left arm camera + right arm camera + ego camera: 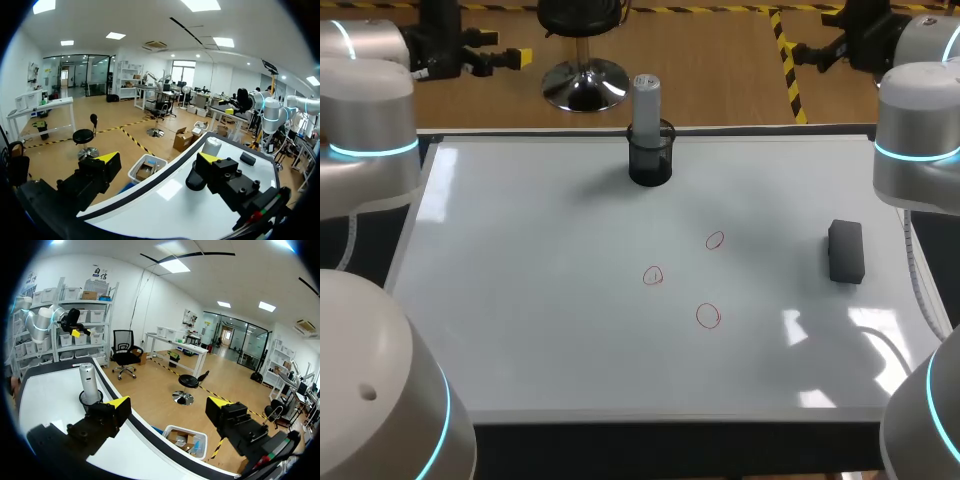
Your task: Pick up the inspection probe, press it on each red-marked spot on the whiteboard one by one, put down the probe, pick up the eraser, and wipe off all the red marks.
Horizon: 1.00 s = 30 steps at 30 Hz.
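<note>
The pale grey, cylindrical inspection probe stood upright in a dark, see-through round holder cup at the middle of the far edge of the flat white whiteboard. Parked that way, its upper body stuck out above the rim, which probably left it free for a grasp. Three pen-drawn marks sat grouped near the board's centre: the far red circle, the left red circle and the near red circle, all intact. The dark grey, block-shaped eraser lay flat toward the right side, well apart from the circles and the probe, so likely out of the way of the pressing work. The left gripper had its fingers spread with nothing between them, and the right gripper was likewise spread and empty. Both hung back at the board's far corners with the probe ahead of them, which I judged a ready pose before the first pick-up
</note>
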Available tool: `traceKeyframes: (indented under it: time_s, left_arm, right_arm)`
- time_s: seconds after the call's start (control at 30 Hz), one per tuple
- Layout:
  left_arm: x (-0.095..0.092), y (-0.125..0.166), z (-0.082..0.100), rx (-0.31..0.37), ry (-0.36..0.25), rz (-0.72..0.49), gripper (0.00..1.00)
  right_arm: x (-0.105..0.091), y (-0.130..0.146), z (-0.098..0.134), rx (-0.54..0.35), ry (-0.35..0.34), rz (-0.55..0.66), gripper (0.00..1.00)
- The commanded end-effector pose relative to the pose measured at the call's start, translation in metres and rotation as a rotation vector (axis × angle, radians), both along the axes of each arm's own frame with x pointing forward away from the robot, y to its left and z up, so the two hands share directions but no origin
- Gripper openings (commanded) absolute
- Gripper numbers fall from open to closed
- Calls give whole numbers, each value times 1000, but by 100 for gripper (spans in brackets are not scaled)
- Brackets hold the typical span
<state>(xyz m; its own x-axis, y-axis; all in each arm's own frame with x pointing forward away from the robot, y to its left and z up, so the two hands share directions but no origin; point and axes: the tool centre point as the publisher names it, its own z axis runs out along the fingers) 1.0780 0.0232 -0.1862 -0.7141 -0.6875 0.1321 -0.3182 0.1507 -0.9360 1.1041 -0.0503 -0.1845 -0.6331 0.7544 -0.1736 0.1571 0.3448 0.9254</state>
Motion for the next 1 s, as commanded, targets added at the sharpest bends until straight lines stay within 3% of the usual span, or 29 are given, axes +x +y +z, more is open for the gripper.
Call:
traceKeyframes:
  time_s: [0.03, 0.3, 0.5, 0.73, 1.0]
  left_arm:
    - [-3, 7, -3, -18, -18, -62, 100]
    - [-9, 1, -4, -64, -58, -182, 100]
    - [-15, -4, -5, -66, -124, -277, 100]
    - [-17, -9, -7, -53, -142, -336, 100]
    - [-22, -22, -5, -45, -190, -497, 100]
  right_arm:
    - [0, 0, 0, 0, 0, 0, 100]
    - [0, 0, 0, 0, 0, 0, 100]
    - [0, 0, 0, 0, 0, 0, 100]
    - [0, 0, 0, 0, 0, 0, 100]
    - [0, 0, 0, 0, 0, 0, 100]
